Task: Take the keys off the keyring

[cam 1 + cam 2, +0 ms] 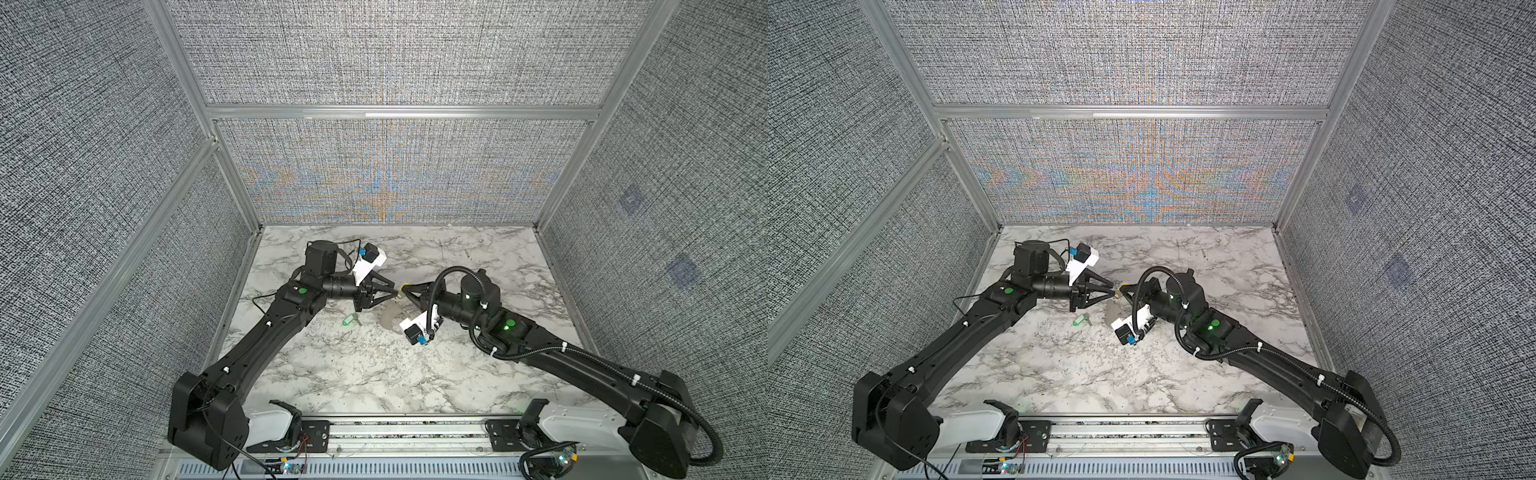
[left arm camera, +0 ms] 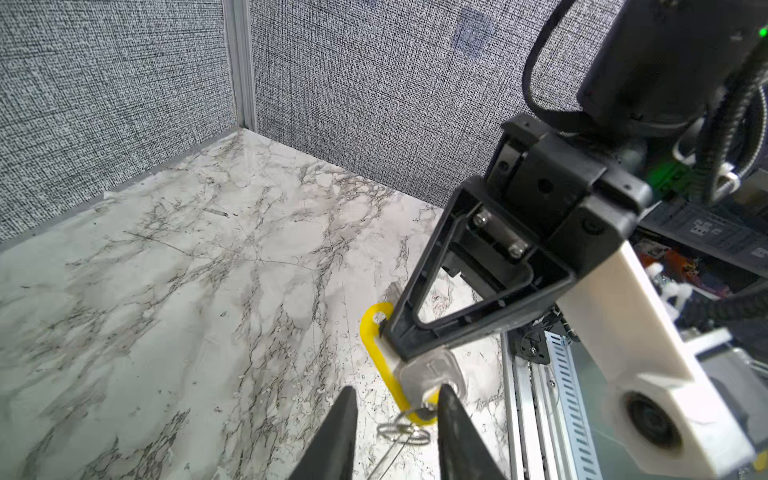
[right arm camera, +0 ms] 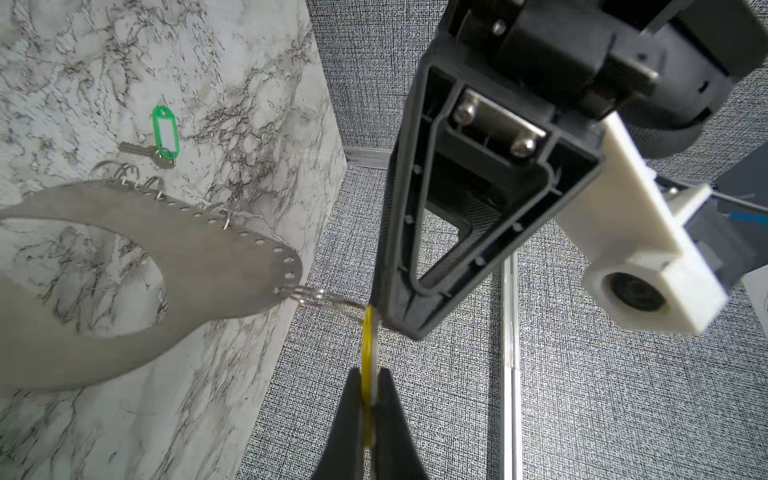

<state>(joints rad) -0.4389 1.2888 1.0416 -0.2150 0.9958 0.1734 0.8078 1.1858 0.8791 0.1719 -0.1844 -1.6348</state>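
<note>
While both arms reach inward tip to tip, the right pincer [image 3: 368, 386] pinches the yellow-tagged key [image 2: 371, 340], the keyring [image 3: 228, 270] dangling from it. The left pincer [image 2: 397, 403], part-spread, touches it. The green-tagged key [image 1: 348, 320] lies at eight o'clock.

No readable text, label, brand, number or sign appears in any view.

I can barely make out the yellow-tagged key [image 1: 402, 286] up top, and the keyring [image 3: 232, 268] runs off my right wrist view.
</note>
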